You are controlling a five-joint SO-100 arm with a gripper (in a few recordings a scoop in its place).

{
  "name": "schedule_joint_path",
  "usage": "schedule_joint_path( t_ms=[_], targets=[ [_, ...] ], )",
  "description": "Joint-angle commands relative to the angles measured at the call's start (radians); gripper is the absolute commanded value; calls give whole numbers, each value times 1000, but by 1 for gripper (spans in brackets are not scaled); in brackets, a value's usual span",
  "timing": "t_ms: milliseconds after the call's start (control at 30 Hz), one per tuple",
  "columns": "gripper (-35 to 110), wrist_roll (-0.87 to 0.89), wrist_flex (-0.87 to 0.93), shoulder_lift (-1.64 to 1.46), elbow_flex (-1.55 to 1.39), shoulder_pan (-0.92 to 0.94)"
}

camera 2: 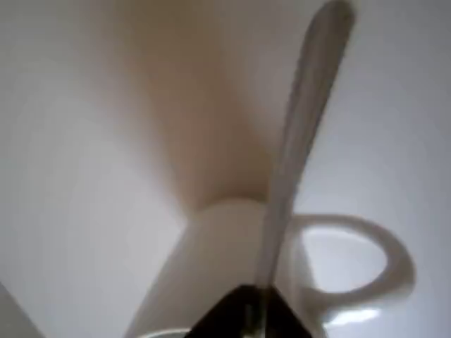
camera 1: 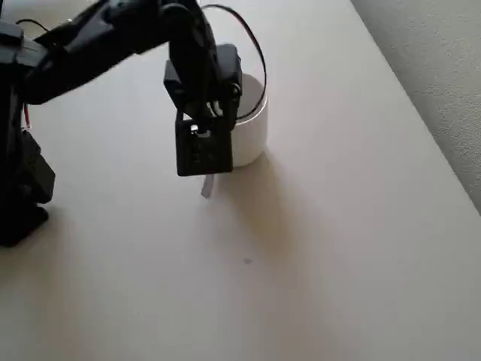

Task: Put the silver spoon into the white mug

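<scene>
Black arm links enter from the left of the overhead view and end in the gripper (camera 1: pixel 204 162), which hangs over the pale table (camera 1: pixel 338 248) at the near-left flank of the white mug (camera 1: pixel 252 124). A short pale sliver of the silver spoon (camera 1: pixel 207 185) shows below the gripper body, pointing toward the table; the rest of the spoon is hidden by the gripper. The mug stands upright just right of and behind the gripper, with part of its rim covered by the wrist.

In the wrist view, the gripper (camera 2: pixel 248 310) appears as a dark wedge at the bottom edge, its jaws closed narrowly on the spoon's handle. The silver spoon (camera 2: pixel 299 134) runs from that grip away toward the upper right, its far end rounded and blurred. The white mug (camera 2: pixel 218 260) lies behind the grip, its loop handle (camera 2: pixel 366 264) to the right.

Likely risks, as judged from this pose:
- The spoon appears to sit beside the mug wall rather than over the opening, so a release here would probably drop it on the table.
- A thin, smooth handle pinched near one end may pivot or slip.
- A sideways correction could knock the mug.
</scene>
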State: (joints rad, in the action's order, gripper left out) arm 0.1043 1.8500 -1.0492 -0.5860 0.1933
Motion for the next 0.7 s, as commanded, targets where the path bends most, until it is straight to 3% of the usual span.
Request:
schedule_joint_path(
  t_ms=[0,667],
  targets=[
    [-2,17,-5,-12,11,-54],
    [-2,-66,-9,-175,87,-17]
  ],
)
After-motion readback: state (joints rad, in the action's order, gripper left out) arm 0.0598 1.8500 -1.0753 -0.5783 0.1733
